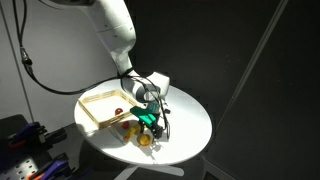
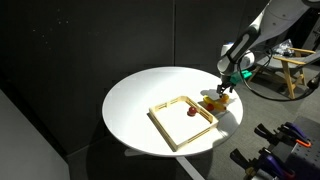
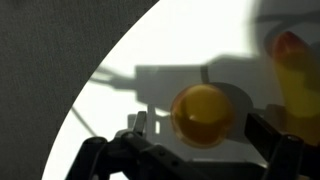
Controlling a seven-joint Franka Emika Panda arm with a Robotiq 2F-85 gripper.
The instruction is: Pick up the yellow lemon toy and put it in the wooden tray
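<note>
Wrist view: downward-pointing fingers (image 3: pixel 272 140) wide apart, either side of the yellow lemon toy (image 3: pixel 203 115).

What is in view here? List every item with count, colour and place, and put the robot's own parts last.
round white table: one, white, mid-scene, bearing the items below.
shallow light-wood tray: one, pale wood, on the table.
small red toy: one, red, inside the tray.
roundish yellow lemon toy: one, bright yellow, on the table outside the tray, below the gripper.
yellow toy with a reddish patch: one, on the table near the lemon toy, cut off by the edge of the wrist view.
white robot arm: one, white, reaching over the table.
gripper: one, dark with green, open, over the lemon toy.
</note>
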